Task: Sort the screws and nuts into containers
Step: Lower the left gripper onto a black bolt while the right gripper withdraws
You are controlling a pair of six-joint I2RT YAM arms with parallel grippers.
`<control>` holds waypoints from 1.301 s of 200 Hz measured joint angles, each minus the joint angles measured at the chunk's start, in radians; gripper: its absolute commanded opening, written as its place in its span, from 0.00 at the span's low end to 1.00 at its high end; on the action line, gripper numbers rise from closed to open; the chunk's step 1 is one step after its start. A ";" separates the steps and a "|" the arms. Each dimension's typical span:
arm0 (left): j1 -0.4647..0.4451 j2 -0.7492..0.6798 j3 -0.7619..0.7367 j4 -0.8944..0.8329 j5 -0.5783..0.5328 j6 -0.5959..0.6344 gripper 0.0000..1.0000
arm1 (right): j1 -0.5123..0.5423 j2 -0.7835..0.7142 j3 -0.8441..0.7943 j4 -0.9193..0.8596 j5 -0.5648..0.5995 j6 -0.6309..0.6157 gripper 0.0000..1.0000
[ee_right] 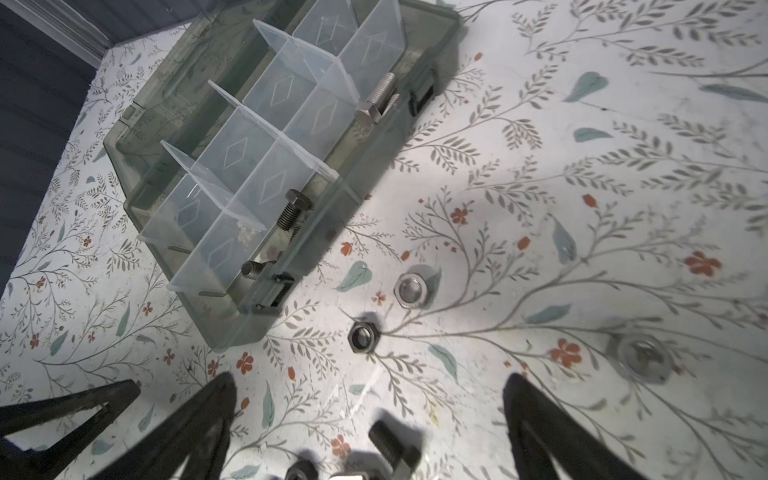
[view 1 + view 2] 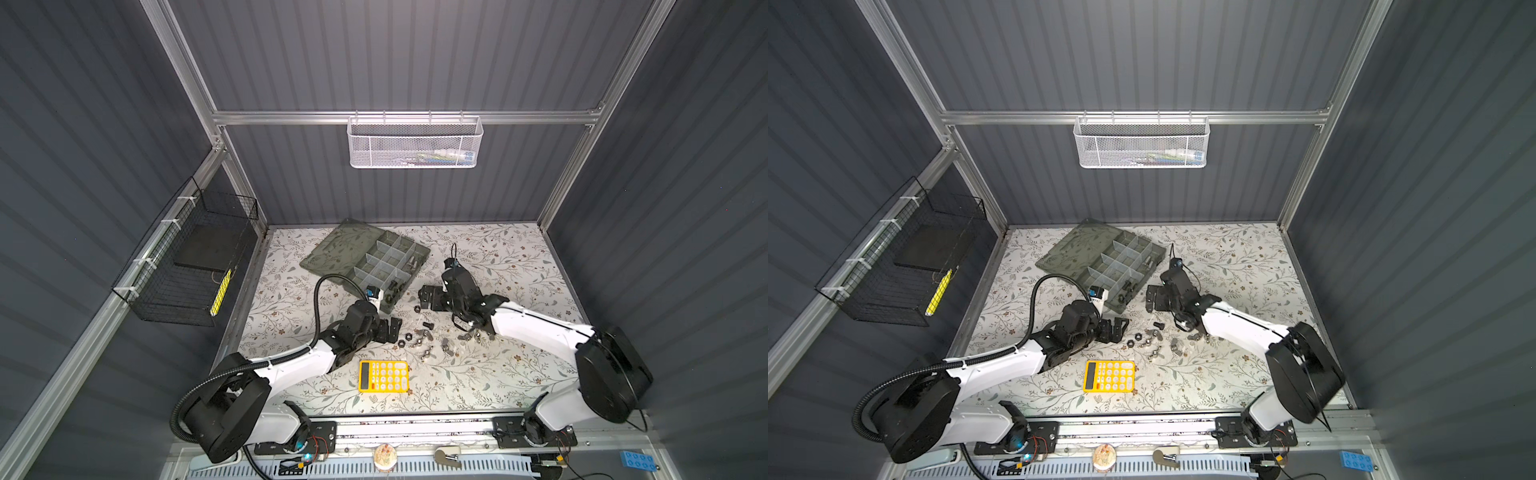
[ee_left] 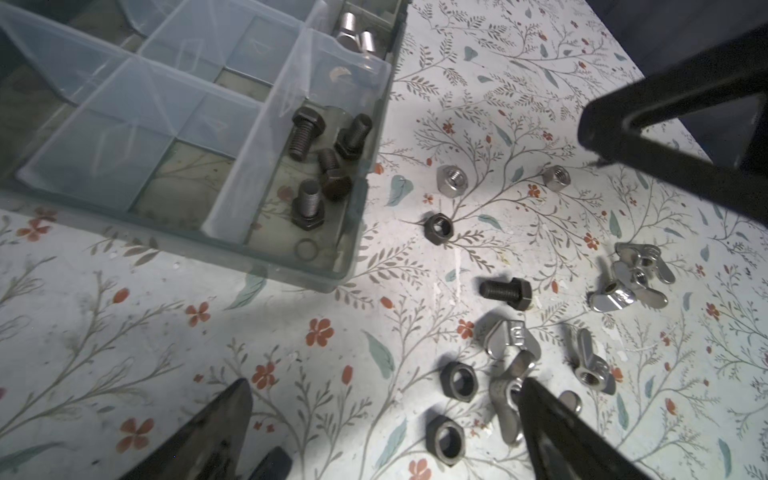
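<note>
With my right pincer (image 1: 370, 382) and left pincer (image 3: 384, 382) both open and empty, I'd lower the left squarely over the black screw (image 1: 392, 446) on the worktop (image 1: 582, 249) (grip the shank, not the head), with the box (image 2: 376, 259) at its 11 o'clock.

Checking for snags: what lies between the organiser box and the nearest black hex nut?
Bare floral cloth only, from organiser box to black hex nut, in both wrist views.

Robot lab cell: aluminium frame (image 2: 291, 117), grey ribbed wall panels (image 2: 395, 54), exposed wiring (image 2: 318, 442).
</note>
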 measured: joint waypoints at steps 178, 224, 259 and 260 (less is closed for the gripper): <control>-0.138 0.474 0.406 -0.153 0.084 -0.051 0.89 | -0.046 -0.514 -0.422 0.069 0.141 0.221 0.99; -0.144 0.520 0.443 -0.151 0.082 -0.048 0.80 | -0.087 -0.503 -0.422 0.090 0.100 0.224 0.99; -0.158 0.538 0.460 -0.149 0.071 -0.045 0.69 | -0.116 -0.503 -0.428 0.109 0.063 0.229 0.99; -0.158 0.539 0.461 -0.149 0.070 -0.044 0.69 | -0.117 -0.503 -0.428 0.110 0.061 0.230 0.99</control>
